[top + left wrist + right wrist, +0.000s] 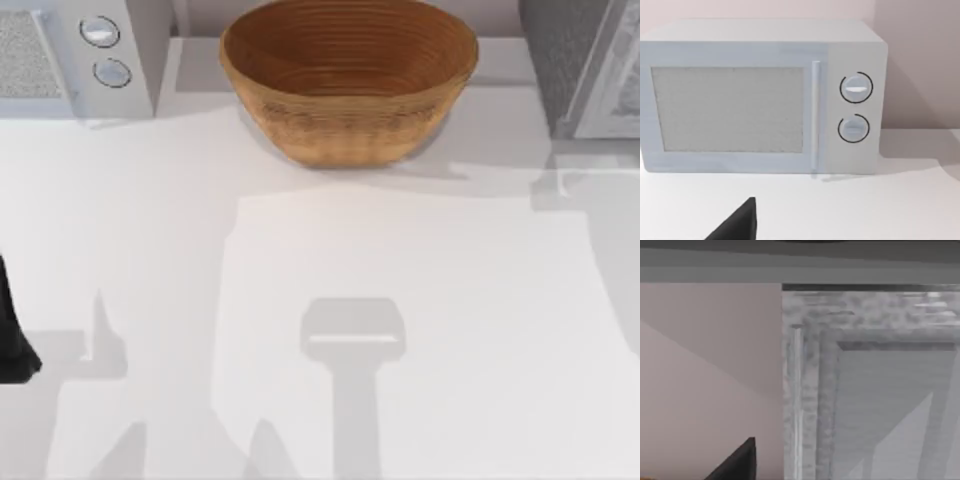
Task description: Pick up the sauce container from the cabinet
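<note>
Left end effector (740, 225) showed as a dark wedge at the lower edge of its wrist view, facing the microwave (760, 100); whether it was open or closed could not be told. The right end effector (740, 462) showed the same dark wedge, close up to the grey cabinet (865, 390), and its state could not be told either.

From above, the white worktop (320, 300) lay bare across the lower and middle frame, giving free room to move. At the upper edge stood the microwave (70, 50) on the left, a big woven bowl (348, 80) in the centre and the cabinet (600, 70) on the right.

The sauce container's place could not be told; I judged it was inside the cabinet, behind the framed front. The risks were the right arm striking the cabinet's edge, or sweeping into the bowl just beside it, since that corner was tight.
</note>
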Available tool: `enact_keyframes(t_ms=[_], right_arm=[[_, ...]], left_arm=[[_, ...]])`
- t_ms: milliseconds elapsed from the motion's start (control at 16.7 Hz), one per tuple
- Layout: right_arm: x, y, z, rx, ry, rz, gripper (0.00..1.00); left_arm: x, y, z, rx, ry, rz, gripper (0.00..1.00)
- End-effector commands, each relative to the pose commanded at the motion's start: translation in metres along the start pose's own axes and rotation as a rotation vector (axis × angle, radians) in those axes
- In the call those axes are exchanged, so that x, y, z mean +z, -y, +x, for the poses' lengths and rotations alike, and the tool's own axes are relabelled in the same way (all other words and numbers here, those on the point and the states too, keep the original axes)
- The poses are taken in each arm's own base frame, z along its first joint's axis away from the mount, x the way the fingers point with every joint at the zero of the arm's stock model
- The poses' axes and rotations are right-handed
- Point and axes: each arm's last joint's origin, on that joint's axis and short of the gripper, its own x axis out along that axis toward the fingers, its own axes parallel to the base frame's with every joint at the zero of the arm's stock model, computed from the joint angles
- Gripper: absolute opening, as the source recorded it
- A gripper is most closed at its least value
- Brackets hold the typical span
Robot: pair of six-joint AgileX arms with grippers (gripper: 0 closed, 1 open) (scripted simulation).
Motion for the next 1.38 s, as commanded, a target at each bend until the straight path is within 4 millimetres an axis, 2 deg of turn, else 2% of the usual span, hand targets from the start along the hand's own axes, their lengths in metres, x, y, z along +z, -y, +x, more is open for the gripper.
enact_keyframes(t_ms=[240,480,660,1020,1140,1380], right_arm=[[0.058,-0.014,0.04,0.007,0.013,0.0,1.0],[0.088,-0.025,0.065,0.013,0.036,0.005,1.0],[0.095,-0.028,0.071,0.015,0.045,0.008,1.0],[0.097,-0.026,0.074,0.008,0.05,0.009,1.0],[0.099,-0.026,0.091,0.005,0.05,0.008,1.0],[0.097,-0.025,0.144,0.006,0.043,0.006,1.0]], left_arm=[[0.0,0.0,0.0,0.0,0.0,0.0,1.0],[0.0,0.0,0.0,0.0,0.0,0.0,1.0],[0.0,0.0,0.0,0.0,0.0,0.0,1.0],[0.0,0.0,0.0,0.0,0.0,0.0,1.0],[0.0,0.0,0.0,0.0,0.0,0.0,1.0],[0.0,0.0,0.0,0.0,0.0,0.0,1.0]])
